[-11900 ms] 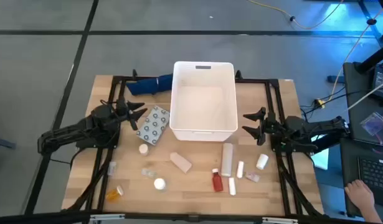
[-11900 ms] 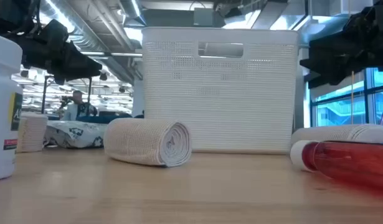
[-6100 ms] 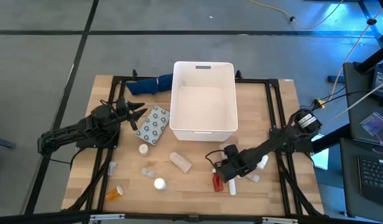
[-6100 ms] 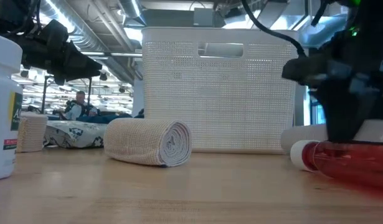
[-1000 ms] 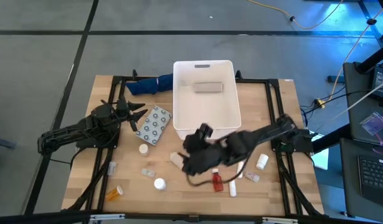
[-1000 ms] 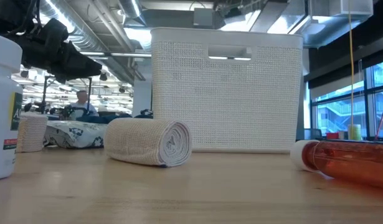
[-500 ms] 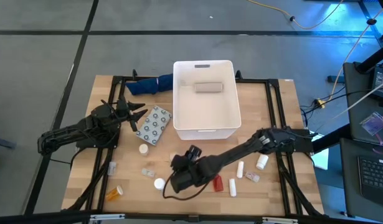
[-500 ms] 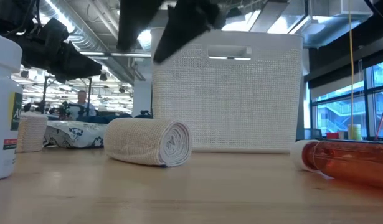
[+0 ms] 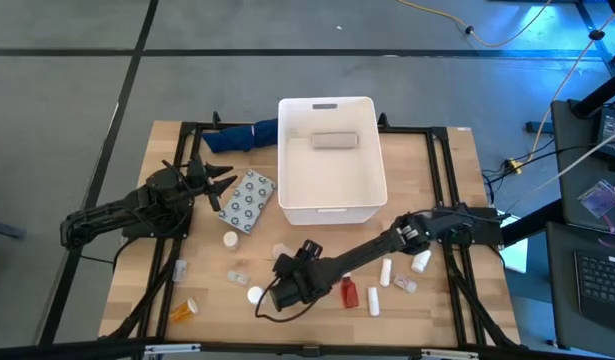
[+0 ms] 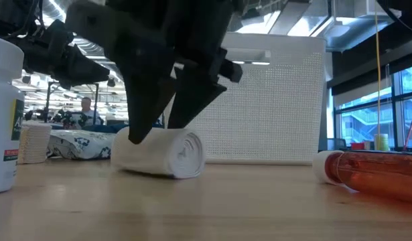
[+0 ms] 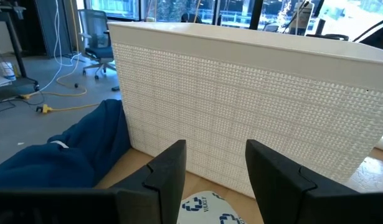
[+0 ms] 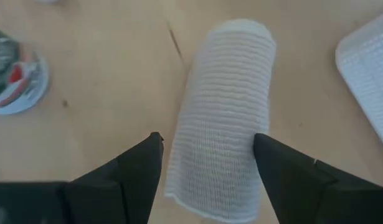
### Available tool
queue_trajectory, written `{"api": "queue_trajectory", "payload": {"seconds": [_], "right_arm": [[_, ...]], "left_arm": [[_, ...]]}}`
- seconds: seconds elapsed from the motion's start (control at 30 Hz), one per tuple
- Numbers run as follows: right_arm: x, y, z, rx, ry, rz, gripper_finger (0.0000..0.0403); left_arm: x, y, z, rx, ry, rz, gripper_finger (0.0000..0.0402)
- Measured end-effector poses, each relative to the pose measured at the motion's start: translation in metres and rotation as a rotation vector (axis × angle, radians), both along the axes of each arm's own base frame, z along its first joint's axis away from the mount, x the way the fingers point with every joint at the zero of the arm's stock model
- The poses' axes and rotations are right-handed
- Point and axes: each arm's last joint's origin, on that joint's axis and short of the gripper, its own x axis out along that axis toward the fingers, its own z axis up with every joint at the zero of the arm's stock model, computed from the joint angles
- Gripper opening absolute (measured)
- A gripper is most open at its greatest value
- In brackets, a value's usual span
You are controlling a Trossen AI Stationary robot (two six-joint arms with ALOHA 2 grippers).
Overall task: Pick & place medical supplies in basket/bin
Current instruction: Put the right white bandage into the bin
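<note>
A beige roll (image 12: 219,106) lies on its side on the wooden table (image 9: 207,270), in front of the white bin (image 9: 332,208). My right gripper (image 12: 207,138) is open and low over the roll, slanting down, with one finger on each long side of it (image 10: 172,154). In the high view the gripper (image 9: 285,272) covers most of the roll. My left gripper (image 11: 216,180) waits open at the table's left, level, facing the bin's wall, with nothing between its fingers. A beige item (image 9: 335,140) lies inside the bin. My right gripper's fingers (image 12: 138,165) stand along the roll's two long sides near its near end (image 12: 210,186), coming from above at a slant. I cannot tell whether they touch it. The roll lies flat on the table.
A grey blister pack (image 9: 247,200) lies left of the bin and a dark blue cloth (image 9: 242,135) behind it. A red bottle (image 9: 349,293), white tubes (image 9: 385,272), white bottles (image 9: 421,261) and an orange bottle (image 9: 187,310) lie scattered along the near half.
My right gripper has come down from in front of the bin toward the table's near left, tipping steeper, until its fingers stand around the roll. The roll has stayed where it was.
</note>
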Motion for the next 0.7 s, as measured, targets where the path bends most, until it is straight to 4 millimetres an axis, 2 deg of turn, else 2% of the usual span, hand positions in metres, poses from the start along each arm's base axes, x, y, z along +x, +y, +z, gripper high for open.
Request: {"api": "queue_trajectory", "payload": {"seconds": [0.23,0.43,0.53,0.7], "right_arm": [[0.009,-0.02,-0.019,0.012,0.076,0.011,0.0251],[0.013,-0.022,-0.025,0.028,0.086,0.037,0.0246],[0.013,-0.022,-0.025,0.031,0.088,0.04,0.0225],[0.013,-0.022,-0.026,0.084,0.11,0.058,0.0158]], "left_arm": [[0.0,0.0,0.0,0.0,0.0,0.0,0.0159],[0.0,0.0,0.0,0.0,0.0,0.0,0.0159],[0.0,0.0,0.0,0.0,0.0,0.0,0.0159],[0.0,0.0,0.0,0.0,0.0,0.0,0.0159]]}}
